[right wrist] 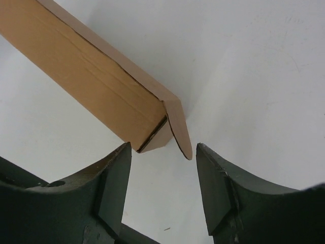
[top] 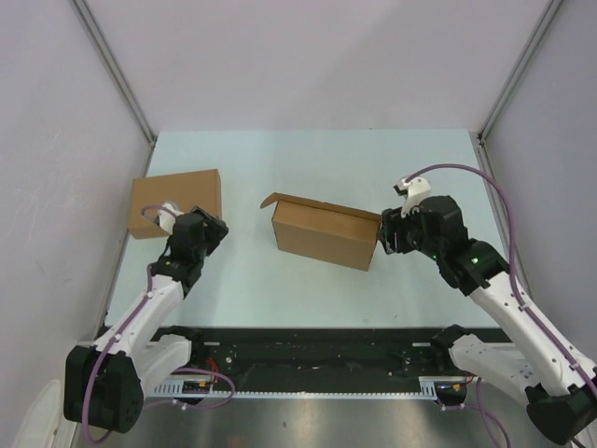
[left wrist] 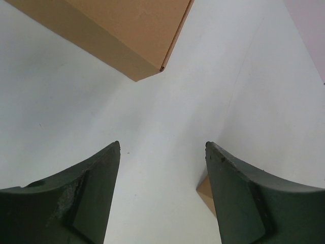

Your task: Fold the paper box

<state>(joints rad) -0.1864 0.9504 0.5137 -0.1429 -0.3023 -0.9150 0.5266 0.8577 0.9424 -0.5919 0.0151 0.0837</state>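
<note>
Paper box (top: 322, 238): stands at the middle of the surface (top: 308, 159), already box-shaped, its long lid (top: 317, 203) raised a little along the far edge.
Right end effector (right wrist: 163, 148): fingers spread, at the box's right end, gripping nothing. A loose end flap (right wrist: 179, 124) pokes out towards the gap between them.
Left end effector (left wrist: 162, 146): fingers spread and empty, over bare surface between the paper box and a plain cardboard box (top: 175, 201) at the left.
Step in hand: probably closing up, with the walls formed and the end flap and lid not yet tucked.
Next move calls for: pressing that flap inward at the right end, with the left arm bracing the opposite end so the light box does not slide.
</note>
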